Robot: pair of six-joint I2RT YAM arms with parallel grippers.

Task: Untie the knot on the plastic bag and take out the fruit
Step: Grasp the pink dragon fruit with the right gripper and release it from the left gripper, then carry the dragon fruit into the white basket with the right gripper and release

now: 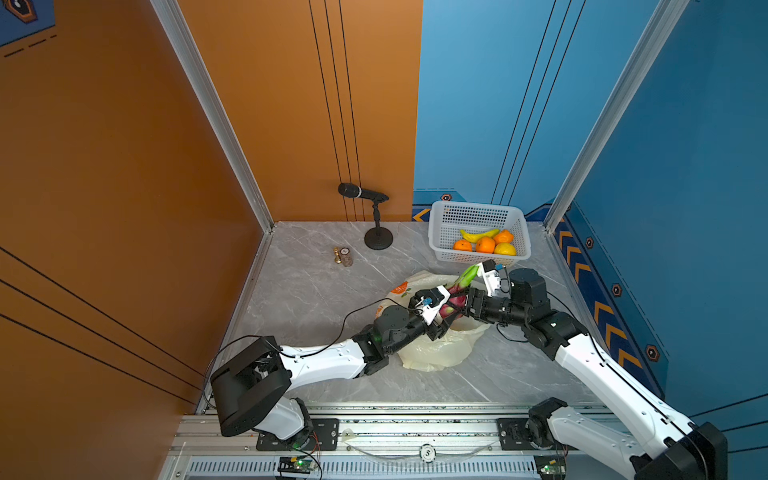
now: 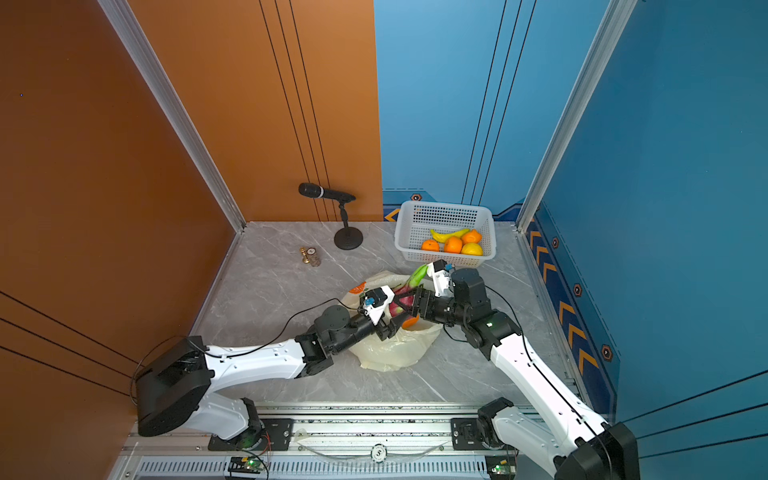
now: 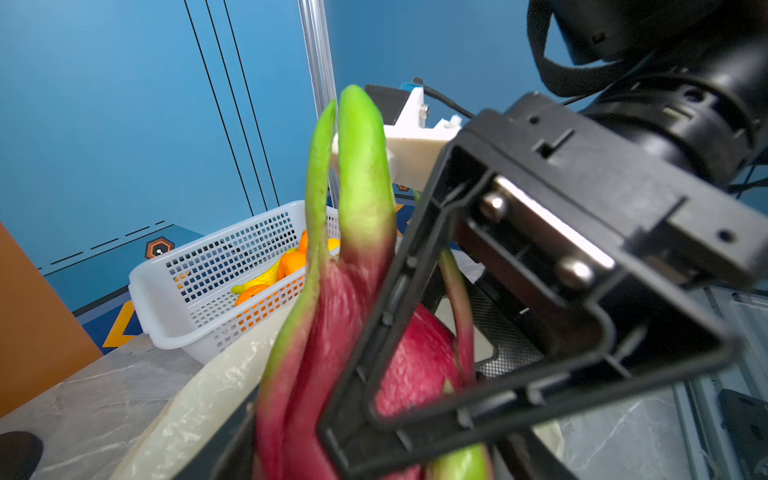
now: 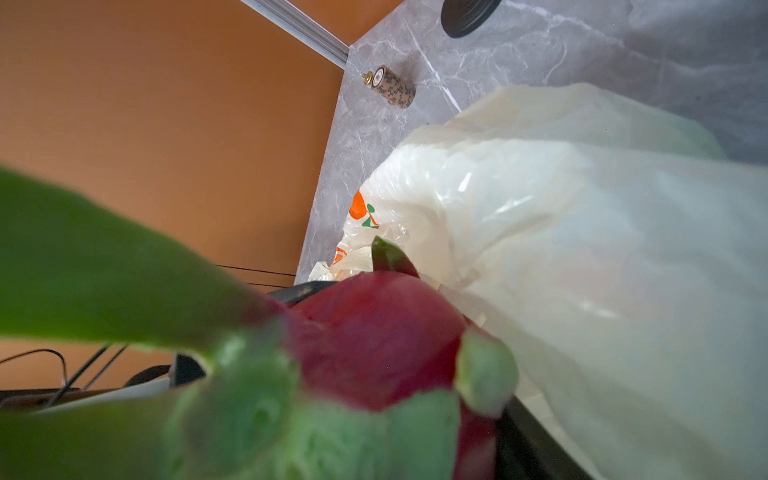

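A pink dragon fruit (image 1: 456,291) (image 2: 405,294) with green tips is held up over the open mouth of the pale-yellow plastic bag (image 1: 440,353) (image 2: 390,353). My left gripper (image 1: 446,316) (image 2: 395,318) is shut on its lower part, seen close in the left wrist view (image 3: 345,316). From the right, my right gripper (image 1: 463,305) (image 2: 409,303) has its black fingers (image 3: 374,332) closing around the same fruit (image 4: 374,332). An orange (image 2: 410,321) shows inside the bag. The bag (image 3: 208,399) (image 4: 582,249) lies crumpled on the table. The knot is out of view.
A white perforated basket (image 1: 473,204) (image 2: 444,204) (image 3: 158,307) stands at the back right, holding oranges (image 1: 485,245), a lemon (image 1: 505,249) and a banana (image 1: 478,235). A microphone on a round stand (image 1: 378,239) and a small bottle (image 1: 344,257) (image 4: 395,87) stand at the back.
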